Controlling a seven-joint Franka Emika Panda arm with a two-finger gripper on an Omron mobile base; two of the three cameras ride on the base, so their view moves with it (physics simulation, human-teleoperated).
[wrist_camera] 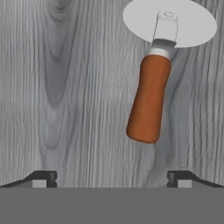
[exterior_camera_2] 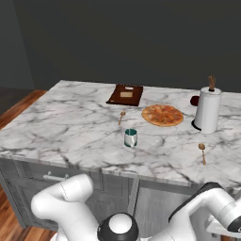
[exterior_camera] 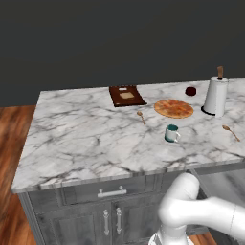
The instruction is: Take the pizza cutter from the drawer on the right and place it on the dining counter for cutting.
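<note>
Hand view is showing the tool (wrist_camera: 112,177) hanging fully open and empty over the pale grey wood-grain drawer floor (wrist_camera: 65,109), the orange-handled, round steel-bladed pizza cutter (wrist_camera: 151,98) lying ahead and slightly right, so shifting right to straddle the handle before closing looks wise.

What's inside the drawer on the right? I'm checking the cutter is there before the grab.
The pizza cutter lies flat on the drawer's grey wood-grain floor, orange handle toward the open hand, round blade away. The rest of the drawer is outside the hand view.
</note>
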